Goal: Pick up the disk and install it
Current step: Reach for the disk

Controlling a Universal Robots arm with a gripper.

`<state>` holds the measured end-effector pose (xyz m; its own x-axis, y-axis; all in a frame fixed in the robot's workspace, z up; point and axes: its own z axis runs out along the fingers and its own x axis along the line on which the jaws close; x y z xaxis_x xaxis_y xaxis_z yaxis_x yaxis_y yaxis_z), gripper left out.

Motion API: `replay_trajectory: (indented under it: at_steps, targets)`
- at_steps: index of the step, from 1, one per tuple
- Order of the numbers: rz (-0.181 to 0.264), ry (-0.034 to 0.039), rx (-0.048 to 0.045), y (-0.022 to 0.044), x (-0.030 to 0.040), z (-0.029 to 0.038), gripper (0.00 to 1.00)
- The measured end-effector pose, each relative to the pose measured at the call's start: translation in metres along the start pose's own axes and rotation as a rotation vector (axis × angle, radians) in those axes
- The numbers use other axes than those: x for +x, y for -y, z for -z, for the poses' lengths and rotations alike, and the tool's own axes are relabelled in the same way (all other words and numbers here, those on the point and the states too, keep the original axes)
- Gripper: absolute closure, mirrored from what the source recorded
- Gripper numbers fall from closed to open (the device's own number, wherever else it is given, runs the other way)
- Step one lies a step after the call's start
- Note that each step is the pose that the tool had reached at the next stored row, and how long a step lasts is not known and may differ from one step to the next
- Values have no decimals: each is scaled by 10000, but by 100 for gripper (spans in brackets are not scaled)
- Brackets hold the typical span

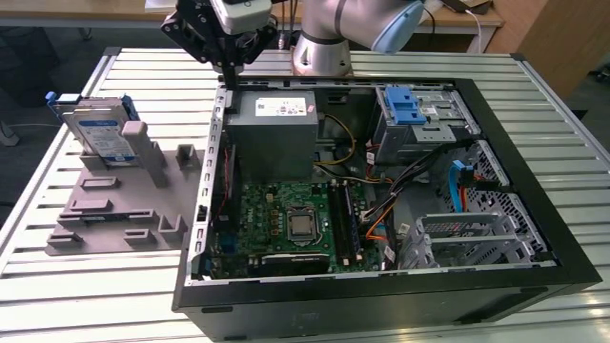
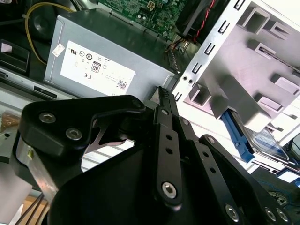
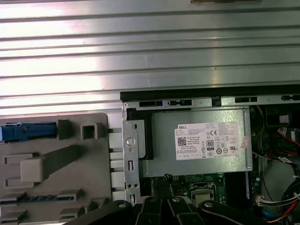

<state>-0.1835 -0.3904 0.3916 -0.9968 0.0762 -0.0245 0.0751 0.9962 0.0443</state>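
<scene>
The disk (image 1: 100, 132) is a silver hard drive with a blue-and-white label and a blue frame. It stands on edge in a grey holder (image 1: 124, 207) on the exterior view's left, beside the open computer case (image 1: 381, 307). Its blue frame also shows in the second wrist view, disk (image 2: 265, 143), and in the first wrist view, disk (image 3: 28, 131). My gripper (image 1: 228, 75) hangs above the case's back left corner, to the right of the disk and well apart from it. Its fingers (image 2: 161, 101) meet at a point, shut on nothing.
Inside the case lie a grey power supply box (image 1: 276, 128) with a white sticker, a green motherboard (image 1: 291, 221), a drive bay with a blue latch (image 1: 405, 107) and a metal drive cage (image 1: 467, 236). Cables cross the middle. The slatted metal table (image 1: 96, 300) carries everything.
</scene>
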Motion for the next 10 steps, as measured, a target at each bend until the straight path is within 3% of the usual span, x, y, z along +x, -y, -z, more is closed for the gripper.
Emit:
replay_trajectory:
  at_steps: [10]
  targets:
    - [0,-1,1,3,57,-7,89]
